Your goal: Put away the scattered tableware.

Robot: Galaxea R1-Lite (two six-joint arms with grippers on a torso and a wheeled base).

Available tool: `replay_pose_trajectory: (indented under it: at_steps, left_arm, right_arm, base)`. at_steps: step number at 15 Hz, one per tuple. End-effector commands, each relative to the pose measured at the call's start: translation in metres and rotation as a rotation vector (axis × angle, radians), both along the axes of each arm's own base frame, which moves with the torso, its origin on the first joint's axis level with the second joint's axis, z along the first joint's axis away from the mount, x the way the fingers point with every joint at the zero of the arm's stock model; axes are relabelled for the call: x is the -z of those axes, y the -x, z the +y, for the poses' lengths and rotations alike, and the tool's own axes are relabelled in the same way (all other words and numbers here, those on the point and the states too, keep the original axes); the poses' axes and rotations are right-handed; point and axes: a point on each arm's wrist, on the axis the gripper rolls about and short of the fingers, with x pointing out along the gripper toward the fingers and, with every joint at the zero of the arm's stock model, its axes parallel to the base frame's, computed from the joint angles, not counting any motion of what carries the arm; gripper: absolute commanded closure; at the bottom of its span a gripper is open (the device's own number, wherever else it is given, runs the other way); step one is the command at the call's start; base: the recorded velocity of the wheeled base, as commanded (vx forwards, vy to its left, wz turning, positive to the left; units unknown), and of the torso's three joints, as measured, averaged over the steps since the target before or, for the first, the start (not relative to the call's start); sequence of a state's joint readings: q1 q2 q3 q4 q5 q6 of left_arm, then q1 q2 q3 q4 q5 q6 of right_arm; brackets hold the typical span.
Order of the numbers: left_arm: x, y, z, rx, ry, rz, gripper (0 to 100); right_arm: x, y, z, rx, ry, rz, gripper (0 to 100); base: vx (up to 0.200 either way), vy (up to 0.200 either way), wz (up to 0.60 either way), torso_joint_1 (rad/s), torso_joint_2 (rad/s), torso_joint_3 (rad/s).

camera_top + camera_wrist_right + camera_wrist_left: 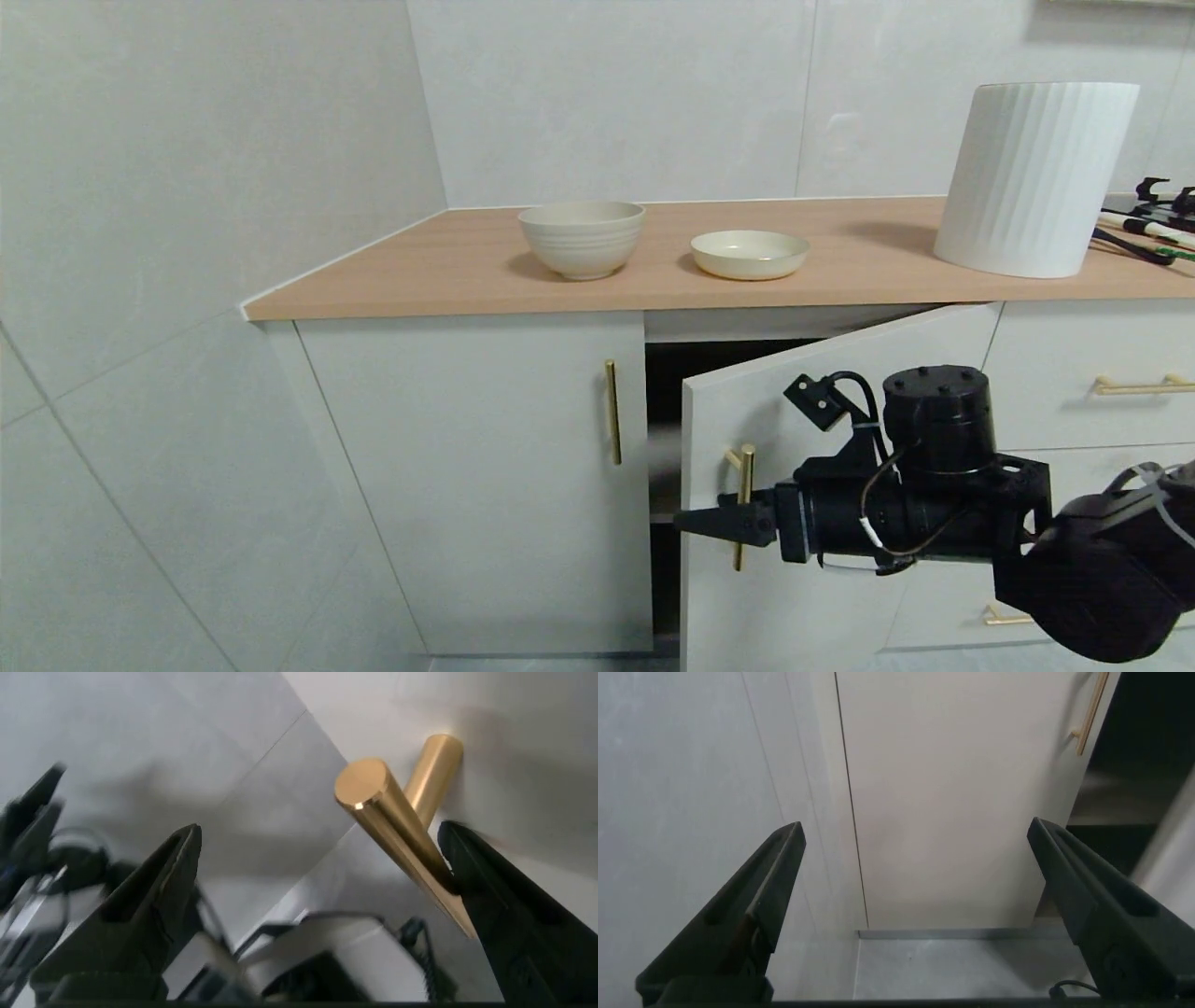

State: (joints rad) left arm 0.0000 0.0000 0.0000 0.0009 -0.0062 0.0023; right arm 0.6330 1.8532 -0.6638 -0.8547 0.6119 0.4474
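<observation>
Bowl [582, 239]: on the wooden counter [448, 271], toward its left end.
Plate [749, 254]: near the bowl, on its right, not touching.
Cabinet door [840, 364]: half open, under the counter.
Right gripper [724, 523]: fingers apart, the door's brass handle [744, 485] between them.
Left gripper [915, 829]: fingers wide apart, low before the closed door [952, 793].

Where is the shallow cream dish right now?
Head view: the shallow cream dish sits on the wooden countertop, just right of the ribbed beige bowl.
</observation>
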Motion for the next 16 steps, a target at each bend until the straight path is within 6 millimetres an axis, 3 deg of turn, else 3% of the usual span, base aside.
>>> replay_pose_trajectory:
  at_steps: [1,9,10,11,13,14,15,16]
  left_arm:
    - [0.0,0.0,0.0,0.0,0.001,0.001,0]
    - [-0.004,0.001,0.0,0.021,-0.015,-0.018,0]
    - [-0.04,0.014,-0.003,0.118,-0.011,-0.118,0]
    - [-0.048,0.016,-0.003,0.143,-0.006,-0.12,0]
    - [-0.101,0.009,-0.006,0.287,-0.002,-0.043,0]
    - [-0.118,0.0,-0.007,0.344,0.002,-0.018,0]
    - [-0.15,-0.024,-0.01,0.458,0.015,0.043,0]
    - [-0.164,-0.043,-0.011,0.506,0.027,0.088,0]
  right_arm:
    - [0.0,0.015,-0.01,-0.021,-0.004,-0.024,0]
    - [0.006,0.023,-0.016,-0.019,-0.01,-0.035,0]
    - [0.001,0.025,-0.017,-0.019,-0.021,-0.046,0]
    - [0.001,0.025,-0.017,-0.018,-0.021,-0.047,0]
    - [0.002,0.026,-0.017,-0.019,-0.018,-0.045,0]
    - [0.003,0.026,-0.018,-0.019,-0.017,-0.042,0]
    - [0.002,0.027,-0.018,-0.02,-0.017,-0.042,0]
    - [0.002,0.027,-0.017,-0.022,-0.017,-0.045,0]
  base:
    - [0.0,0.0,0.0,0.0,0.0,0.0]
    - [0.0,0.0,0.0,0.0,0.0,0.0]
    - [0.0,0.0,0.0,0.0,0.0,0.0]
    - [0.0,0.0,0.0,0.0,0.0,0.0]
    - [0.0,0.0,0.0,0.0,0.0,0.0]
    - [0.0,0.0,0.0,0.0,0.0,0.0]
    - [0.0,0.0,0.0,0.0,0.0,0.0]
    - [0.0,0.0,0.0,0.0,0.0,0.0]
